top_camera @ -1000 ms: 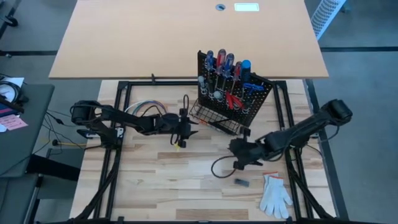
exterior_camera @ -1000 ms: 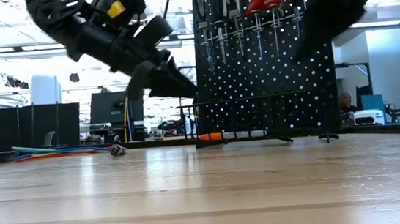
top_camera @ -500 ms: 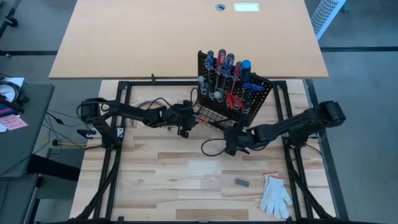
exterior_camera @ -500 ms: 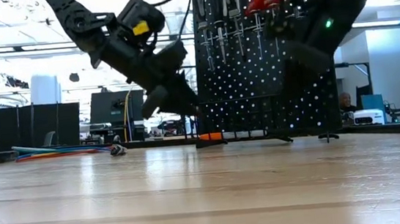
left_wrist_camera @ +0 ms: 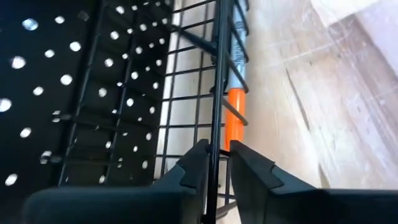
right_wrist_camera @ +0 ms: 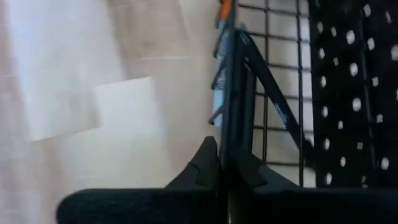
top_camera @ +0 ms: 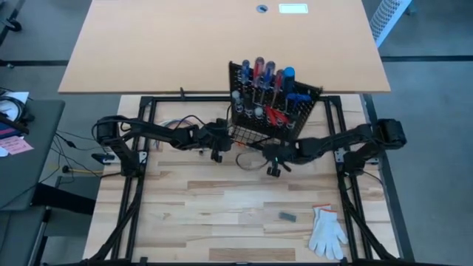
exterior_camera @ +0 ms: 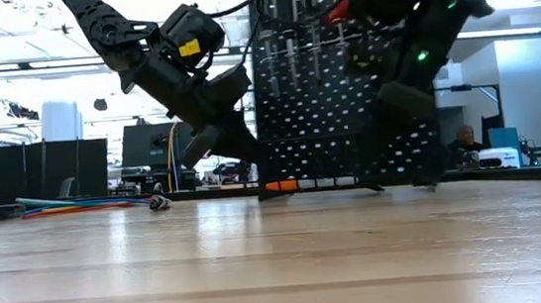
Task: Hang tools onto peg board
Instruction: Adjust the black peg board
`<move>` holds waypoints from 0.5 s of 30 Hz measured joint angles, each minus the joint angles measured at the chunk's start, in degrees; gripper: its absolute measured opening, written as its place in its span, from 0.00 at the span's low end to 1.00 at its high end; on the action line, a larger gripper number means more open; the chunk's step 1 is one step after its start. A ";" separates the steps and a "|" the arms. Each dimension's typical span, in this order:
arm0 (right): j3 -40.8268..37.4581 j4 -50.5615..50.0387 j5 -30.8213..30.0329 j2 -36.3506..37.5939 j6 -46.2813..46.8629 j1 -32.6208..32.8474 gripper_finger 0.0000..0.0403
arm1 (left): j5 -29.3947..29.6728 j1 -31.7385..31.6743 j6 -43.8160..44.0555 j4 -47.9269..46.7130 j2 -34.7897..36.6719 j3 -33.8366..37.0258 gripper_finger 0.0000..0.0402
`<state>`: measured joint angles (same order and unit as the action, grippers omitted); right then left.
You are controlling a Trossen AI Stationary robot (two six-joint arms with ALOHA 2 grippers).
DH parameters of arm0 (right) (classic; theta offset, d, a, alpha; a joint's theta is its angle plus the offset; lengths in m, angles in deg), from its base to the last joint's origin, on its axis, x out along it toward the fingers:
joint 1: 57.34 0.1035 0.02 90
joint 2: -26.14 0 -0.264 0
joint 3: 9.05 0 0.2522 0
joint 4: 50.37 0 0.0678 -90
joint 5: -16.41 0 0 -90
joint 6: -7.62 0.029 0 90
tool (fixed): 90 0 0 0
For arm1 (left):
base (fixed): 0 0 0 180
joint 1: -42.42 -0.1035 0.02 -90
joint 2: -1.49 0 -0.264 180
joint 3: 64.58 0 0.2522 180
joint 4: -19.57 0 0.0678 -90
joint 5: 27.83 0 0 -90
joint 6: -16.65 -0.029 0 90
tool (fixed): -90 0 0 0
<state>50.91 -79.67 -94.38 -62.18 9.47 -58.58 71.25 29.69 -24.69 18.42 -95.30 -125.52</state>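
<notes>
The black peg board (top_camera: pixel 275 97) stands upright at the table's far middle. Red- and blue-handled screwdrivers (top_camera: pixel 264 75) hang in its rings. The wire basket (top_camera: pixel 255 136) sits at its base, and an orange-handled tool (left_wrist_camera: pixel 235 116) lies in it. My left gripper (top_camera: pixel 220 146) is at the basket's left end, closing on one of its wires. My right gripper (top_camera: pixel 270 158) is at the basket's near right part, shut on a wire. In the low view my right arm stands in front of the board (exterior_camera: pixel 326 106), my left arm at its left side. My left gripper has one thin wire of the basket's wall (left_wrist_camera: pixel 215 144) between its two fingers. It comes from the table's left, slanting down. The basket's base stays on the table. My right gripper pinches a basket wire (right_wrist_camera: pixel 229 140) between its two fingers, with the fingertips nearly meeting. It comes from the table's right, slanting down.
A white glove (top_camera: pixel 327 230) and a small dark piece (top_camera: pixel 287 216) lie near the front right. A loop of coloured wires (top_camera: pixel 171 127) lies behind the left arm. A black cable loop (top_camera: pixel 247 159) lies by the right gripper. A large tan tabletop (top_camera: pixel 222 44) lies beyond.
My right gripper has gone toward the table's left and far edge, down to the basket, and has shut on a wire. My left gripper has gone to the basket's left end and is closing on a wire. The peg board has turned slightly and shifted left.
</notes>
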 joint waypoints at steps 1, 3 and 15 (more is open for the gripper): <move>0.00 0.40 0.08 -0.11 -1.37 -0.94 0.02 | 0.17 0.12 0.06 -0.48 0.02 0.00 0.13; 0.00 0.87 1.56 -0.15 -4.45 -2.88 0.02 | 1.38 0.51 0.13 -1.55 0.13 0.00 0.10; -0.04 5.75 11.34 -0.36 -17.77 -14.80 0.04 | 6.74 0.65 0.40 -2.75 -0.07 0.11 0.09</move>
<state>50.86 -73.92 -83.04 -62.54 -8.29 -73.38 77.99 30.34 -24.29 15.67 -95.37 -125.41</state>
